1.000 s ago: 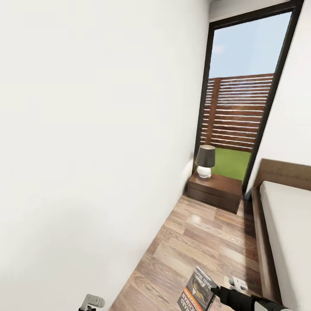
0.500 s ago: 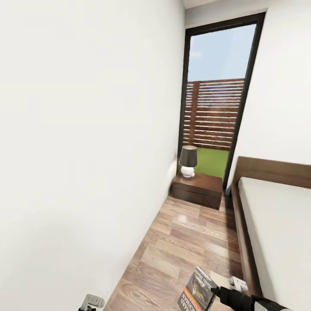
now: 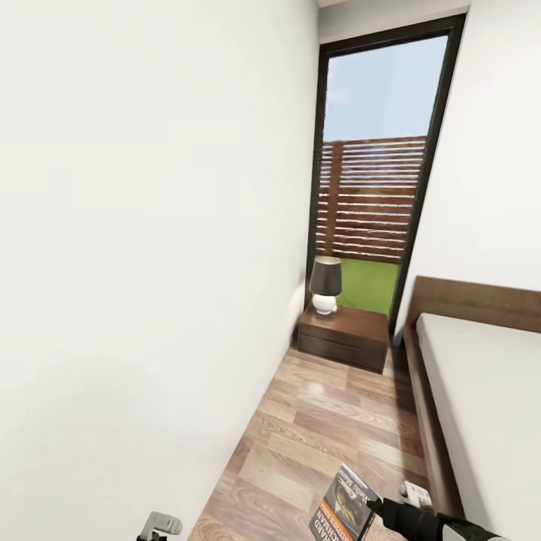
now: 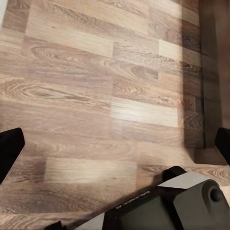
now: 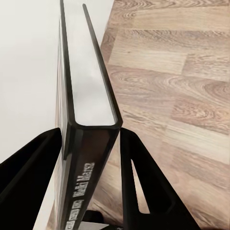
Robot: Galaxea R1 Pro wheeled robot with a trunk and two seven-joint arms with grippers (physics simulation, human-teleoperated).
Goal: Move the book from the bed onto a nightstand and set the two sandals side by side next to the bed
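The book point(image 3: 342, 511), dark-covered with white lettering and an orange strip, hangs low over the wood floor with my right gripper point(image 3: 372, 507) shut on its edge. The right wrist view looks along the book point(image 5: 88, 110) edge-on, with a black finger point(image 5: 139, 182) pressed against each side. Ahead, the dark reddish-brown nightstand point(image 3: 344, 336) stands against the window wall. The bed point(image 3: 481, 406), with its brown frame and pale mattress, runs along the right. My left gripper point(image 4: 115, 146) is open over bare floor. The sandals are out of view.
A small lamp point(image 3: 325, 284) with a dark shade sits on the nightstand's left half. A white wall point(image 3: 150, 263) runs close along the left. The tall dark-framed window point(image 3: 376, 165) is behind the nightstand. A strip of plank floor point(image 3: 330, 421) lies between wall and bed.
The camera has swung, so the window, nightstand and bed sit further left in the picture. The book stays gripped in my right gripper, in the same spot relative to me.
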